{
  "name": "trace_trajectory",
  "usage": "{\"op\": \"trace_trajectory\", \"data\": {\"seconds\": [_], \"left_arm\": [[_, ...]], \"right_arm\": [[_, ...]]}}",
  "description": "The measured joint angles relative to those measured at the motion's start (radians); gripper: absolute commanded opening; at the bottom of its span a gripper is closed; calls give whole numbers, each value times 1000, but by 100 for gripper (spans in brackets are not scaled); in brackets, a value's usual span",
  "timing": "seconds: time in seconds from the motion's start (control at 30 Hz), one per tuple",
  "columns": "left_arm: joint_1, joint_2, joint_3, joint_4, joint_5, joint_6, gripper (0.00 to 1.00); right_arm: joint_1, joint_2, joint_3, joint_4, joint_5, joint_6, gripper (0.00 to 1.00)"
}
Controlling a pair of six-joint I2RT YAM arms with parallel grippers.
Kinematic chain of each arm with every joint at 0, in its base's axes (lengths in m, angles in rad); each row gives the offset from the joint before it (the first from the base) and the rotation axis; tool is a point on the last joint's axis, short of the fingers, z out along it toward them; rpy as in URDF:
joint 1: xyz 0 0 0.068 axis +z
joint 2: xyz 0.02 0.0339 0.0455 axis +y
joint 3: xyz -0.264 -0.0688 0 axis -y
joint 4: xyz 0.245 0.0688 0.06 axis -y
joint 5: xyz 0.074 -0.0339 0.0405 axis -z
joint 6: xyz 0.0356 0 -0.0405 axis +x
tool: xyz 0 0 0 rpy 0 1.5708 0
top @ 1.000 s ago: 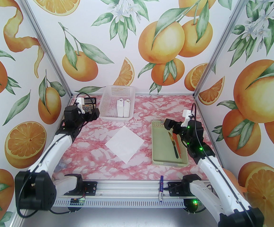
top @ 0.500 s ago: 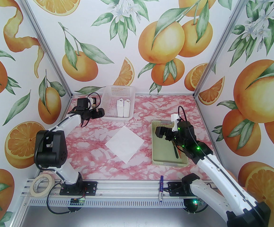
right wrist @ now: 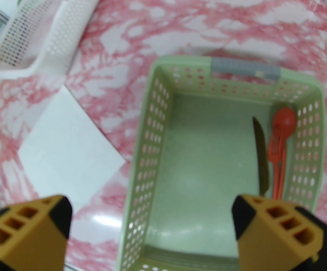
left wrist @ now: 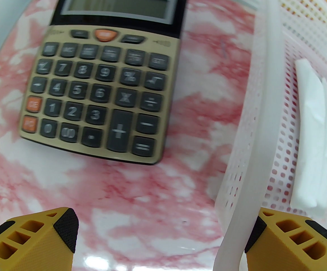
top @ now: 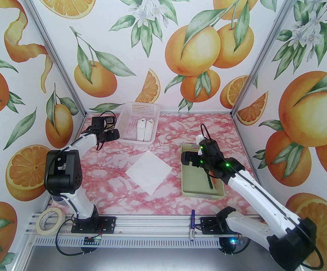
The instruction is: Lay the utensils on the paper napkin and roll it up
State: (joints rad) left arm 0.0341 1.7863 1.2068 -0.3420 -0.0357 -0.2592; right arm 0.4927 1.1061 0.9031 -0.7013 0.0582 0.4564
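Hovering with open jaws over the utensil basket.
The right gripper (right wrist: 152,212), spread wide and holding nothing, hangs above the green basket (right wrist: 152,140) near the table's (top: 197,134) right edge. The utensils (right wrist: 276,154) lie inside along its right wall, a dark knife (right wrist: 260,157) beside orange-red pieces. The napkin (top: 148,169) lies flat mid-table. The left gripper (left wrist: 162,222), also wide open, has the white basket's (left wrist: 253,117) rim between its fingers, beside the calculator (left wrist: 104,89) at the far left corner.
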Motion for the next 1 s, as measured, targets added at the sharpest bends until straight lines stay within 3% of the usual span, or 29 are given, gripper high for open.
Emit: {"op": "trace_trajectory", "data": {"seconds": [0.27, 0.47, 0.7, 0.9, 1.0], "left_arm": [[48, -43, -65, 27, -4, -26, 100], [169, -132, -164, 31, -14, -46, 100], [225, -153, -187, 31, 10, -50, 100], [225, -185, -204, 47, 125, -57, 100], [225, -227, -224, 74, 195, -68, 100]], "right_arm": [[70, 114, 26, -40, 60, 12, 100], [144, 290, 56, -23, 82, 18, 100], [148, 323, 56, -12, 85, 18, 100], [126, 325, 56, -5, 89, 14, 100], [66, 307, 56, -5, 71, 3, 100]]}}
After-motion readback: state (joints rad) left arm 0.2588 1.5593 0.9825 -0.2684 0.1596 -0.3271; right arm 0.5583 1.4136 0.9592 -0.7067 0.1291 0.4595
